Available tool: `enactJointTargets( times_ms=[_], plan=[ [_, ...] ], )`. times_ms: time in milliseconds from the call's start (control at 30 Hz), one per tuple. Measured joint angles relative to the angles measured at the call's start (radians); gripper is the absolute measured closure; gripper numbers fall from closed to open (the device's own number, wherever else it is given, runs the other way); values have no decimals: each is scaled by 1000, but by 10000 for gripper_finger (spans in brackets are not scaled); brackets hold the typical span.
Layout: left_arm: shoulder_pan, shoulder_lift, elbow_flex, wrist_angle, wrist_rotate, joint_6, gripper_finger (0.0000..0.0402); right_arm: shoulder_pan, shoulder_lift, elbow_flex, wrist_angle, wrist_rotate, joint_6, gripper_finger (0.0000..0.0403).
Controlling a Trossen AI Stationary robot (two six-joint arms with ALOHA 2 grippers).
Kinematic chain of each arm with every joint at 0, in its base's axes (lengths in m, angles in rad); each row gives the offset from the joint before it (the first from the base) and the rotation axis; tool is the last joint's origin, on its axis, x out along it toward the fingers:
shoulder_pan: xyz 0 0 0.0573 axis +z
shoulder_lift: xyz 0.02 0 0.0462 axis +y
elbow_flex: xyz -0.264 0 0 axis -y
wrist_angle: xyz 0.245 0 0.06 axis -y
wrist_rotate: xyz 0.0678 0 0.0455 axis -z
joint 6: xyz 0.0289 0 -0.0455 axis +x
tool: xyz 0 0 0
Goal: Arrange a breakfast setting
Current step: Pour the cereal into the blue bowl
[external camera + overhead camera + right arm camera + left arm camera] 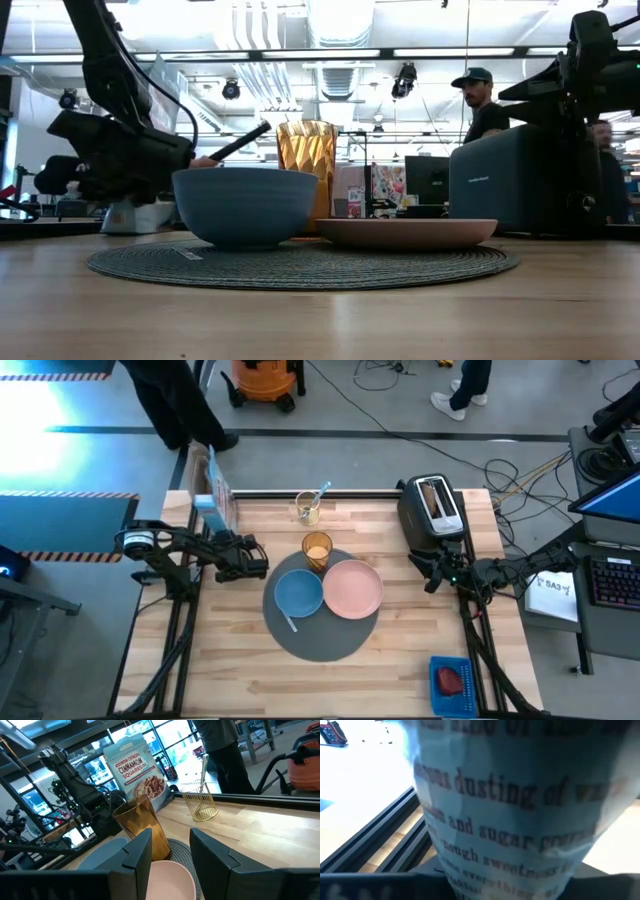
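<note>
Spoon [289, 621] in gold wire holder

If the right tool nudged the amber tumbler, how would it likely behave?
The amber tumbler is tall and narrow, so a high push would probably tip it rather than slide it. It stands at the mat's edge, where footing may be uneven. Its glossy ribbed wall looks hard, perhaps slippery and breakable.

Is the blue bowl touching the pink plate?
Touching, by the high view: the blue bowl and pink plate meet rim to rim on the mat, no gap showing.
</note>
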Motion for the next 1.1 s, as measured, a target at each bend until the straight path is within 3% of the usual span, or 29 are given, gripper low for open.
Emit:
enactJointTargets(
  times_ms=[167,433,733,1100],
  plan=[
    [0,-1,13,-8,16,0,305,0,0,0,0,0,0,280],
    [-19,-68,90,-178,90,0,287,0,0,0,0,0,0,280],
    [-74,-182,174,-418,203,1,298,0,0,0,0,0,0,280],
    [-292,-335,191,-497,320,-9,299,0,0,0,0,0,0,280]
  ],
)
